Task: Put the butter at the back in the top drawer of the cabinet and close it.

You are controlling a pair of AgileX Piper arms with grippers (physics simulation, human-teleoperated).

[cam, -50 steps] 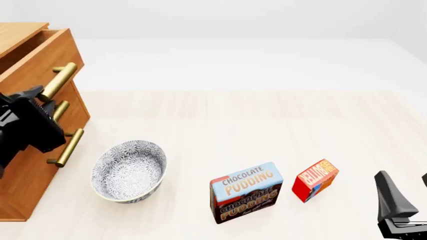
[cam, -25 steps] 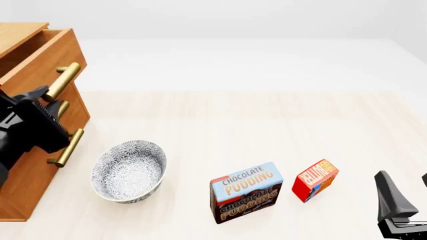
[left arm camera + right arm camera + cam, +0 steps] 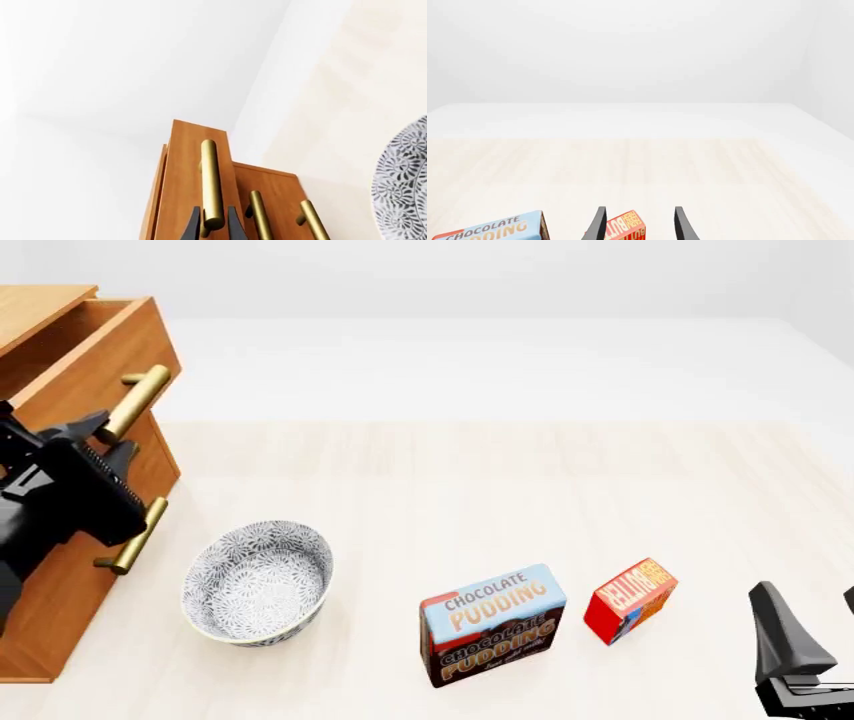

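Observation:
The butter (image 3: 630,600), a small red and orange box, stands on the table at the front right, beside the pudding box. The light-brown cabinet (image 3: 54,570) is at the left edge, and its top drawer (image 3: 80,370) is pulled partly out. My left gripper (image 3: 107,437) is shut on that drawer's brass handle (image 3: 138,397); in the left wrist view the dark fingertips (image 3: 193,226) clamp the bar's (image 3: 210,185) near end. At the bottom right corner my right gripper (image 3: 814,625) is open and holds nothing. In the right wrist view the butter (image 3: 627,229) lies just beyond its gripper (image 3: 639,227).
A patterned blue-white bowl (image 3: 256,582) sits on the table just right of the cabinet's lower drawers. The blue-and-brown Chocolate Pudding box (image 3: 494,625) stands left of the butter. Two lower brass handles (image 3: 257,215) show beside the gripped one.
The left gripper has moved right with the handle, drawing the top drawer a little further out. The right arm, boxes and bowl have not moved.

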